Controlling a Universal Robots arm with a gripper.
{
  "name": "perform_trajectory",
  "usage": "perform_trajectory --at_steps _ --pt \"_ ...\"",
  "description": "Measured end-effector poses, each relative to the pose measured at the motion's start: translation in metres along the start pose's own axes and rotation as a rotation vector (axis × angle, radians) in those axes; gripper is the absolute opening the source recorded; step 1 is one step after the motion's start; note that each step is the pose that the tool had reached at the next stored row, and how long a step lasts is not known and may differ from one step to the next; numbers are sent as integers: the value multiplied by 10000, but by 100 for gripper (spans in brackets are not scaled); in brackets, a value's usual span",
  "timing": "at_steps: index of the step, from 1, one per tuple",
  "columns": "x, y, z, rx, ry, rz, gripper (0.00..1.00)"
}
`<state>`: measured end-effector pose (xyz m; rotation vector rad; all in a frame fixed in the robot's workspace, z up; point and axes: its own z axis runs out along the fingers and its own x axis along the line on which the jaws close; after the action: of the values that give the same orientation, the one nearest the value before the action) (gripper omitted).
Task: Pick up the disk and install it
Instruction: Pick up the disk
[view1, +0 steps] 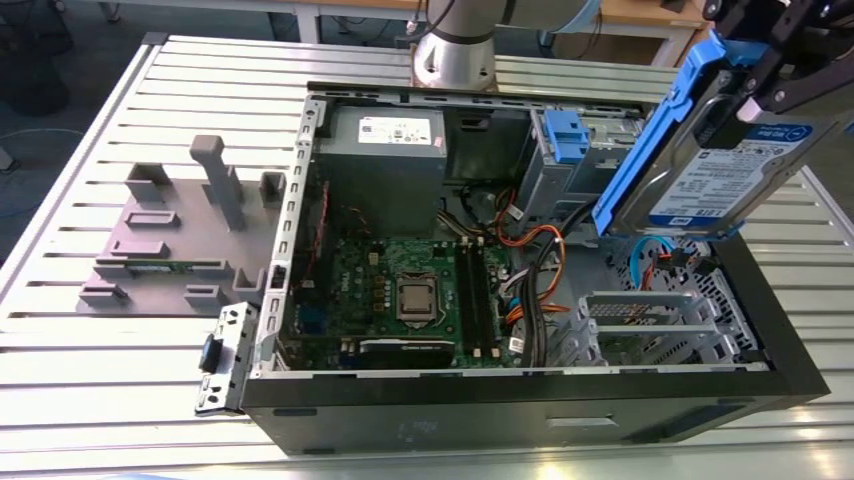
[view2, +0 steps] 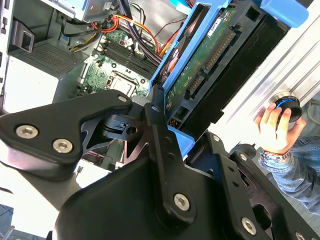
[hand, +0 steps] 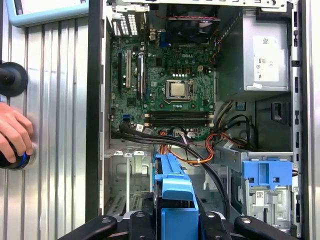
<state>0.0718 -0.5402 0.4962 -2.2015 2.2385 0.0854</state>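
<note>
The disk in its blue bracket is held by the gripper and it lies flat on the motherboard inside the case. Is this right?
Not quite. The gripper does hold the disk, but in the exterior view it hangs tilted above the open case, clear of the motherboard.

Disk (view1: 727, 165), blue bracket, tilted, held above case

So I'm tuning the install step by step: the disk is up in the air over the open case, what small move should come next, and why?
Probably a short, slow descent toward the drive cage. The tool holds the disk tilted, clear above the open case, with the orange cables lying close beside the cage, so easing down would keep the bracket off them.
</note>
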Motion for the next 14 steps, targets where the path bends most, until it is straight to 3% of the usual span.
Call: perform_trajectory --at_steps 14 --pt "28 0 -1 0 1 0 37"
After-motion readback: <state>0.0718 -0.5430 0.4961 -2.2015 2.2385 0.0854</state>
